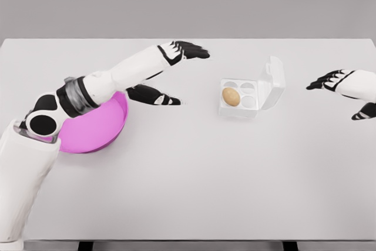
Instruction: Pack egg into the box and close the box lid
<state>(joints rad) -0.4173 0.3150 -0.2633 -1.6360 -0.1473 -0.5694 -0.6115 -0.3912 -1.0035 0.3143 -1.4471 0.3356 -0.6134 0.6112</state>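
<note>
Left arm: white, lowest in the view, passes over the pink bowl (pixel 106 130)
Left hand (pixel 185 51): fingers spread, holds nothing
Egg (pixel 231 96): already in the box (pixel 239 99), to the right of this hand
Lid (pixel 273 82): stands open, between the egg and the right hand (pixel 330 79)
Right hand: fingers relaxed, empty
Risk: a hard push on the lid may slide the light box on the table (pixel 194 192)
Obstacles: none near the lid

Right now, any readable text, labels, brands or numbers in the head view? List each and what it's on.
None: no readable text anywhere.
Egg box: plain, lid open, no label.
Egg: no stamp.
Pink bowl: unmarked.
Left hand, right hand, table: no lettering.
</note>
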